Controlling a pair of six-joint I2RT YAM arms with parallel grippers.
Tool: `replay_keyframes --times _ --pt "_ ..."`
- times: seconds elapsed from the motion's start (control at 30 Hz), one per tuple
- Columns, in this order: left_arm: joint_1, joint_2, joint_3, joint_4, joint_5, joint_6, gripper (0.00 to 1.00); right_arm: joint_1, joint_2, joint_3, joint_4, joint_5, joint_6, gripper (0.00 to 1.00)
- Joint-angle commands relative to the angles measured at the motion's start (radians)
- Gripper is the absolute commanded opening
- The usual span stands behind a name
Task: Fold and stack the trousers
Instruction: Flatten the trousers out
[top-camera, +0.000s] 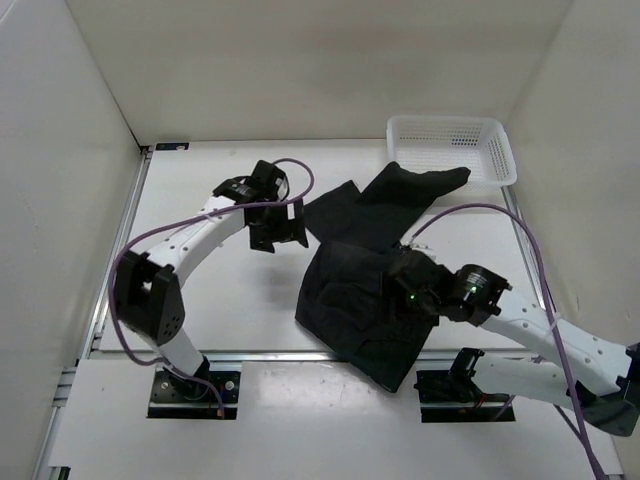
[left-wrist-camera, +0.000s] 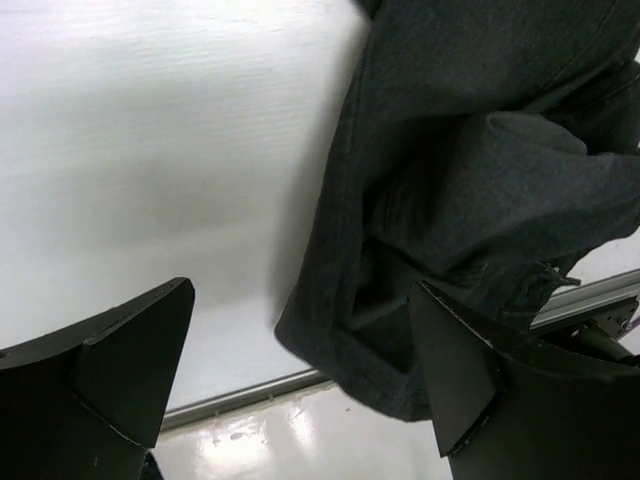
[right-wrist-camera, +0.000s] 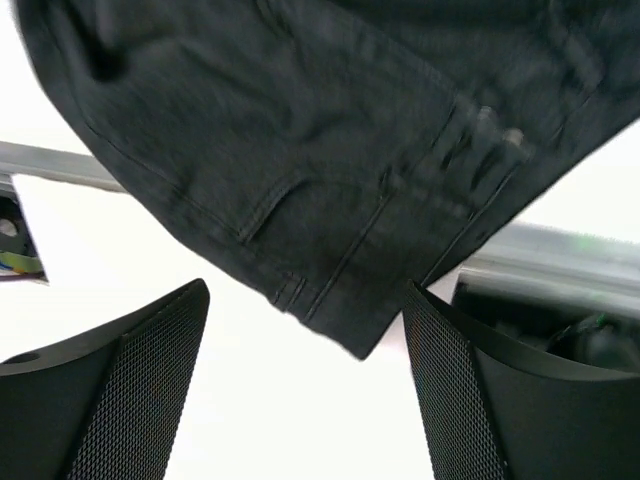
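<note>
1 pair of black trousers, 1 white mesh basket, 1 worktop, 2 arms: left arm, right arm; and 2 grippers: left gripper, right gripper.

No readable writing in any view.
No text, label, brand, number or sign can be read on the black trousers, the white mesh basket or the table. A small coloured patch at the left edge of the right wrist view is too blurred to read.
</note>
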Motion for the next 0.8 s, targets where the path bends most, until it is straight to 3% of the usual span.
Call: replay_keyframes --times 0.0,0.1,0.27,0.37,0.5,0.63,0.67,0.77 --pt "-0.033 0.082 0.047 0.036 0.061 0.035 0.99 0.112 0.003 -0.017 -0.097 0.12 0.232 0.82" --pt "-0.055 0.157 0.104 0.036 0.061 0.035 0.99 0.151 -0.048 -0.094 -0.082 0.073 0.355 0.82" --pt "-0.065 0.305 0.24 0.036 0.093 0.055 0.98 0.181 -0.134 -0.214 0.018 -0.044 0.346 0.85" --pt "-0.065 0.413 0.331 0.036 0.107 0.055 0.9 0.181 -0.033 -0.201 0.077 -0.085 0.233 0.91" --pt "-0.065 0.519 0.417 0.014 0.16 0.064 0.81 0.321 0.168 -0.073 0.14 -0.058 0.162 0.94" --pt "-0.065 0.567 0.458 -0.024 0.141 0.073 0.58 0.482 0.406 0.055 0.091 0.058 0.165 0.94" --pt "-0.065 0.579 0.468 -0.024 0.141 0.073 0.44 0.482 0.476 0.055 0.082 0.069 0.176 0.9" --pt "-0.065 0.589 0.477 -0.033 0.141 0.082 0.21 0.51 0.567 0.064 0.082 0.085 0.203 0.82"
